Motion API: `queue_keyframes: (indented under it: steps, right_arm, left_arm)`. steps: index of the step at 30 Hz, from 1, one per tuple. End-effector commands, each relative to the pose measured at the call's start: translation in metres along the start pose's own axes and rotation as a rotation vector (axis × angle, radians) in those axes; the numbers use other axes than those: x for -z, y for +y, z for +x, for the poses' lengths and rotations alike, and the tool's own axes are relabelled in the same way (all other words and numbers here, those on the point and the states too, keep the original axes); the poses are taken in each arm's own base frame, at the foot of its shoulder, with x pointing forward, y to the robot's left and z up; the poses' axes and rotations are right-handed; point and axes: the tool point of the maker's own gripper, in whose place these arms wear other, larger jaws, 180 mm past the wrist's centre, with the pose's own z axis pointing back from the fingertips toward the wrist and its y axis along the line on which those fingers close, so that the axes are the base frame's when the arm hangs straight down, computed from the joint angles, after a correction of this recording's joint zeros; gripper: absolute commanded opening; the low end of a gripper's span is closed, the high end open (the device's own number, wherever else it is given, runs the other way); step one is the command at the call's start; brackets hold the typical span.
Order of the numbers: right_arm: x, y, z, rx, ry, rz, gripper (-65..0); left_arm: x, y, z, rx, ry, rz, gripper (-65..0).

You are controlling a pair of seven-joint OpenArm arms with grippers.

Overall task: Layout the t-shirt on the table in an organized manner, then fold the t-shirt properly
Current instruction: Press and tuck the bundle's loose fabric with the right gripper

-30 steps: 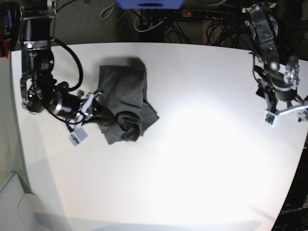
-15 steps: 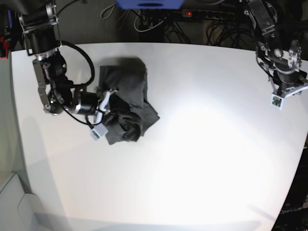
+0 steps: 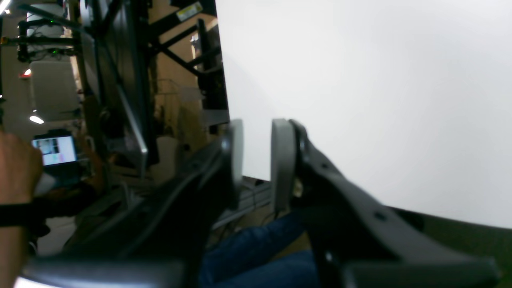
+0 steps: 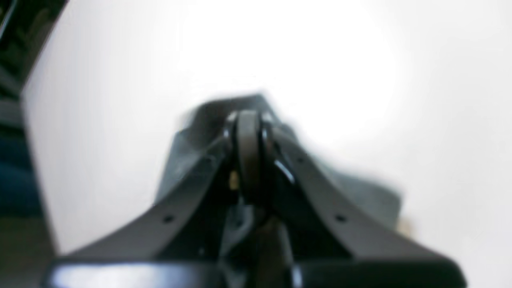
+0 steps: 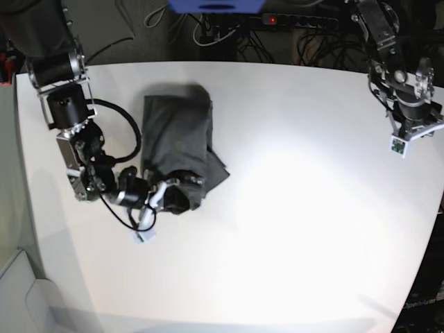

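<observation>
T-shirt (image 5: pixel 177 135) — at right end effector (image 5: pixel 168 195)

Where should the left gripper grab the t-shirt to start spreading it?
Probably the far hem edge of the t-shirt, coming from the table's open middle: that end lies flat, while the near end is bunched at the right gripper.

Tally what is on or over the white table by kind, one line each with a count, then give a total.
Dark grey t-shirt, bunched up: 1
Robot grippers: 2, the right gripper at the shirt's near end, the left gripper at the table's side edge
Total: 3
</observation>
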Motion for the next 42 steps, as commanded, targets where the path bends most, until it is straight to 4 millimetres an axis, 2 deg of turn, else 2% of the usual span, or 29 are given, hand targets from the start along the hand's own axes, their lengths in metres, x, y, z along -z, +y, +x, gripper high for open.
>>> queue_keyframes:
  steps: [1,4,7,12,14,17,21,23,26,30,36,38,40,42]
  right_arm:
    - [0.003,0.004,0.030,-0.031,-0.069,0.015,-65.0]
    - [0.013,0.008,0.027,-0.059,-0.041,0.009,-65.0]
    - [0.017,0.023,0.037,-0.095,-0.064,0.034,-65.0]
    - [0.007,0.046,0.057,-0.183,-0.124,0.067,-65.0]
    - [-0.005,0.048,0.060,-0.228,-0.133,0.062,-65.0]
    - [-0.021,0.055,0.051,-0.276,-0.109,0.056,-65.0]
    - [-0.041,0.071,0.030,-0.280,-0.128,0.055,-65.0]
    - [-0.044,0.077,0.018,-0.273,-0.120,0.062,-65.0]
    - [-0.042,0.075,-0.001,-0.238,-0.090,0.062,-65.0]
    - [-0.037,0.058,-0.016,-0.183,-0.052,0.041,-65.0]
    - [-0.027,0.019,-0.011,-0.117,-0.012,-0.012,-65.0]
    - [-0.025,0.012,-0.006,-0.103,-0.021,-0.021,-65.0]
    - [-0.020,0.014,0.001,-0.103,-0.042,-0.013,-65.0]
    - [-0.009,0.027,0.002,-0.122,-0.040,0.021,-65.0]
  left_arm:
    - [-0.003,0.012,0.004,-0.003,-0.017,0.039,-53.0]
    - [-0.003,0.012,0.004,-0.001,-0.016,0.039,-53.0]
    - [-0.002,0.013,0.005,-0.002,-0.019,0.043,-53.0]
    - [-0.002,0.011,0.010,-0.019,-0.036,0.030,-53.0]
    - [-0.002,0.008,0.014,-0.051,-0.064,0.003,-53.0]
    - [-0.002,0.000,0.017,-0.085,-0.092,-0.038,-53.0]
    - [-0.004,-0.006,0.025,-0.126,-0.129,-0.077,-53.0]
    - [-0.004,-0.007,0.028,-0.140,-0.137,-0.085,-53.0]
    - [-0.004,-0.010,0.030,-0.145,-0.146,-0.094,-53.0]
    - [-0.005,-0.012,0.034,-0.143,-0.155,-0.100,-53.0]
    - [-0.006,-0.015,0.031,-0.136,-0.149,-0.107,-53.0]
    - [-0.005,-0.015,0.030,-0.137,-0.146,-0.106,-53.0]
    - [-0.005,-0.014,0.029,-0.132,-0.145,-0.103,-53.0]
    - [-0.005,-0.013,0.029,-0.131,-0.145,-0.102,-53.0]
